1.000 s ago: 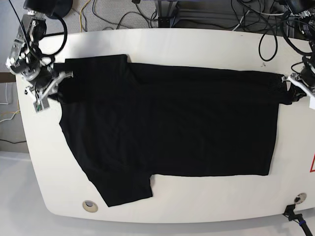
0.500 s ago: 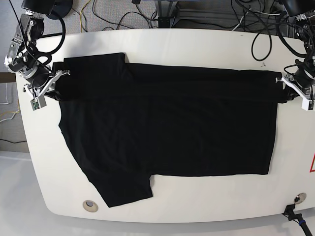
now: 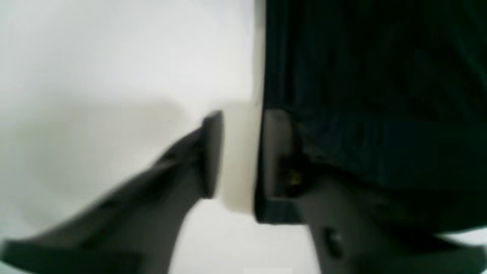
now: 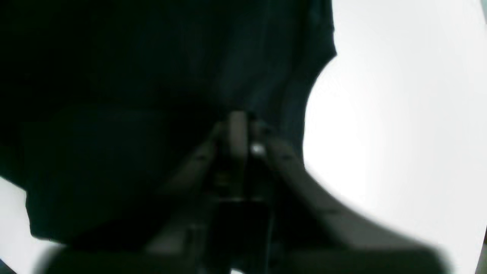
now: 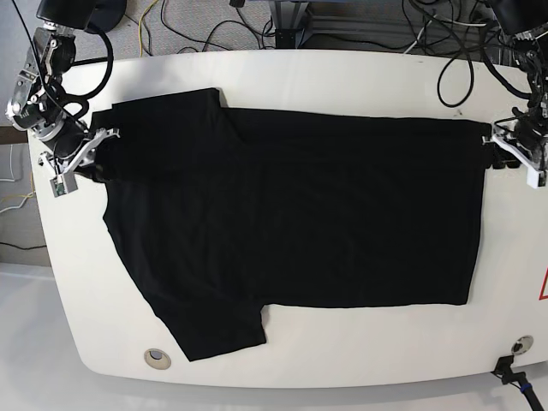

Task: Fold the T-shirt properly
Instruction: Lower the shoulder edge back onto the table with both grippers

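Note:
The black T-shirt (image 5: 291,223) lies spread flat across the white table (image 5: 342,77), with one sleeve at the front left and one at the back left. No print shows. My right gripper (image 5: 94,151) is at the shirt's far left edge. In the right wrist view it (image 4: 237,127) is shut on a fold of the black cloth (image 4: 133,76). My left gripper (image 5: 501,147) is at the shirt's right edge. In the left wrist view it (image 3: 239,152) is open, with bare table between the fingers and the shirt's edge (image 3: 361,76) against one finger.
Cables (image 5: 214,26) lie behind the table's far edge. A round grommet (image 5: 156,358) is set in the front left of the table and another (image 5: 521,345) in the front right. A red mark (image 5: 543,287) shows at the right edge.
My left gripper has moved slightly back and down, and the shirt's right corner that bulged toward it now lies flatter. My right gripper has shifted slightly at the left edge, still holding cloth.

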Motion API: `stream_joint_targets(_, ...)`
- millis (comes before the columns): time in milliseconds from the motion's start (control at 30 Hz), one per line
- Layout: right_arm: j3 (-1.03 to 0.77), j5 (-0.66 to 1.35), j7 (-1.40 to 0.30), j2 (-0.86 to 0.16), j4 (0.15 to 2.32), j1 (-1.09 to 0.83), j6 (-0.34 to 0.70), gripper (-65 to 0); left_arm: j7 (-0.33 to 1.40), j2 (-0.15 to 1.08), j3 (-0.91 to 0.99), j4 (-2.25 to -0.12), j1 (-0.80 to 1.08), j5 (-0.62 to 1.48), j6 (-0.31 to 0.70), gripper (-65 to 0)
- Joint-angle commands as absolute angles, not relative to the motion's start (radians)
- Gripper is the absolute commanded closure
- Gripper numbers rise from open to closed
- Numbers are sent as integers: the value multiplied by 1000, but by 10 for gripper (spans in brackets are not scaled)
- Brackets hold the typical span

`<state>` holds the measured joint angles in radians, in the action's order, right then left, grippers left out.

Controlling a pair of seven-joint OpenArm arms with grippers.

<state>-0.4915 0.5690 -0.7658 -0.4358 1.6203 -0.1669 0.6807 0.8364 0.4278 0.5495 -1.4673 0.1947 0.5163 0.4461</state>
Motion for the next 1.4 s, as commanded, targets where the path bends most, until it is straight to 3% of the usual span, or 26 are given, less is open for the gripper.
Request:
stream_joint_targets(0,-507,598,-744,-448,1642,-172,689,-27,771,452,527,-1476,190,509,446,-194)
stream_joint_targets(267,-510,592,-745,-445,1649,-169,677,-27,772,458,521,-1471,188,509,448,-212)
stream_joint_targets(433,-513,598,-744,-441,1653,-175,607,-245,762,463,523,-1464,186,504,449,-221)
stream_joint_targets(633,-522,613,-739,-435,1710,-232,583,-210,766,460,533,-1477,196,514,449,-220)
stream_joint_targets(733,-522,611,-729,-425,1755,-297,582,-107,791,447,560,-1530,243,519,451,-199)
stream_joint_targets(833,-517,615,-729,-420,1771,-333,582,0,840,435,581,-1567,273,538,453,-105)
stream_joint_targets(867,-514,611,-724,-419,1763,-342,583,0,856,429,585,-1571,277,547,457,-76)
stream_joint_targets(900,-520,614,-736,-425,1764,-309,582,-27,813,436,573,-1553,269,526,446,-187)
stream_joint_targets(1100,-514,611,-751,-424,1757,-298,583,-44,826,431,552,-1556,268,528,450,-197)
stream_joint_targets(1267,-517,650,-771,-425,1756,-302,590,-189,832,422,544,-1550,264,529,448,-206)
stream_joint_targets(1367,-520,673,-777,-416,1771,-309,592,-220,836,415,546,-1553,262,530,448,-202)
